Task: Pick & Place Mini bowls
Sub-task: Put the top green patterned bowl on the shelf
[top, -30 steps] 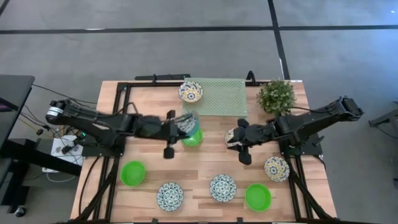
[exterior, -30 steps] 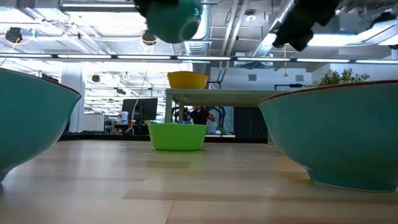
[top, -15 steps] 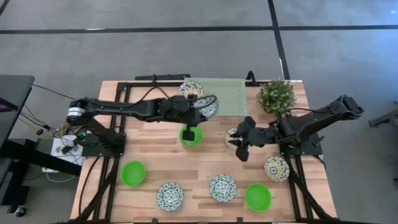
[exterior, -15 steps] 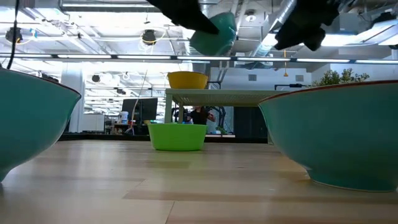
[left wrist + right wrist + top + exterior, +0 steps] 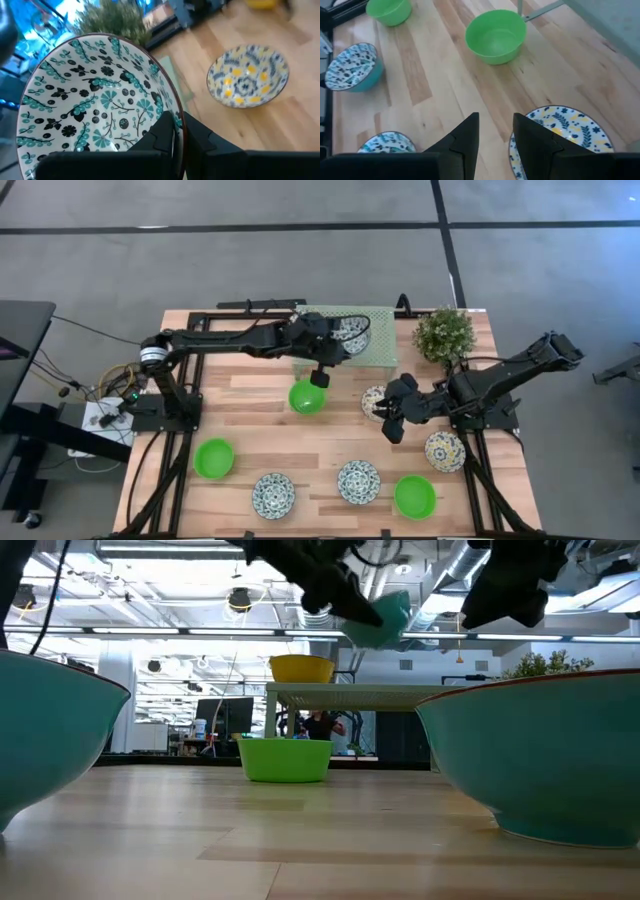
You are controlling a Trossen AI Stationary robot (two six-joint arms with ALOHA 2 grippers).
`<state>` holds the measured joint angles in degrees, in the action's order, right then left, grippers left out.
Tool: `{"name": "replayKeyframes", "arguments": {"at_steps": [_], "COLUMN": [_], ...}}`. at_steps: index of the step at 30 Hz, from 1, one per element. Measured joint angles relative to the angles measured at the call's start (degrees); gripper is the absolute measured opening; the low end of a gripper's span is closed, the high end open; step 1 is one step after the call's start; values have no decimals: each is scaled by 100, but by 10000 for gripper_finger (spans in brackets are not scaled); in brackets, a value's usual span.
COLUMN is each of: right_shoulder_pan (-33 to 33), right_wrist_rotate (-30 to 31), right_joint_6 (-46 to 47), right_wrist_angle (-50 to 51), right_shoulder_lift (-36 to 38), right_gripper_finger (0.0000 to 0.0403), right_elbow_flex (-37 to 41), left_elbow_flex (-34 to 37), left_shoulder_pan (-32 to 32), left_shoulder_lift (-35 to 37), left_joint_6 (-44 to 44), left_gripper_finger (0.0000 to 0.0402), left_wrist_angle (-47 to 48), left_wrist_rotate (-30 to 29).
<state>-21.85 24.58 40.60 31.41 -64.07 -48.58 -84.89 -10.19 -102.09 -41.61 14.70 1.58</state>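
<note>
My left gripper [image 5: 337,343] reaches out over the pale-green mesh rack [image 5: 381,352] and is shut on a white bowl with a teal and black pattern [image 5: 353,334], teal on the outside [image 5: 381,619]. My right gripper [image 5: 495,134] is open and hovers over the table beside a blue and yellow patterned bowl [image 5: 563,133], touching nothing. A green bowl [image 5: 308,396] stands on its base between the arms. A yellow-sided bowl [image 5: 302,668] sits on the rack. My left gripper pinches the patterned bowl by its rim [image 5: 176,114], one finger [image 5: 162,131] inside the bowl and the other outside its wall. The bowl is lifted clear above the rack and tilted, its inside facing up and toward the wrist camera.
A bushy potted plant [image 5: 444,333] stands at the rack's right end. Along the near edge stand a green bowl [image 5: 213,458], two patterned bowls [image 5: 273,495] [image 5: 358,481], another green bowl [image 5: 414,496] and a patterned bowl [image 5: 445,451]. Bare wood lies left of the middle green bowl.
My left gripper has carried the patterned bowl from above the middle green bowl toward the far edge and to the right, out over the mesh rack, staying shut on it. The bowl has turned from lying on its side to showing its inside upward.
</note>
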Motion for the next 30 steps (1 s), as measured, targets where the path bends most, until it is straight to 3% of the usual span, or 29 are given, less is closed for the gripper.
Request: {"name": "replayKeyframes", "arguments": {"at_steps": [10, 14, 30], "right_shoulder_pan": [-412, -587, -933], "right_wrist_rotate": [299, 402, 567], "right_joint_6": [120, 392, 603], "right_wrist_angle": [-11, -10, -58], "right_shoulder_lift": [0, 0, 0], "right_gripper_finger": [116, 116, 116], "right_elbow_flex": [0, 0, 101], "left_elbow_flex": [-120, -128, -122], "left_shoulder_pan": [-363, -392, -620], "left_shoulder_lift": [-420, -409, -459], "left_joint_6": [-314, -318, -172], "left_gripper_finger": [19, 19, 20], "left_wrist_angle": [76, -17, 68], "left_wrist_rotate": [20, 259, 291]}}
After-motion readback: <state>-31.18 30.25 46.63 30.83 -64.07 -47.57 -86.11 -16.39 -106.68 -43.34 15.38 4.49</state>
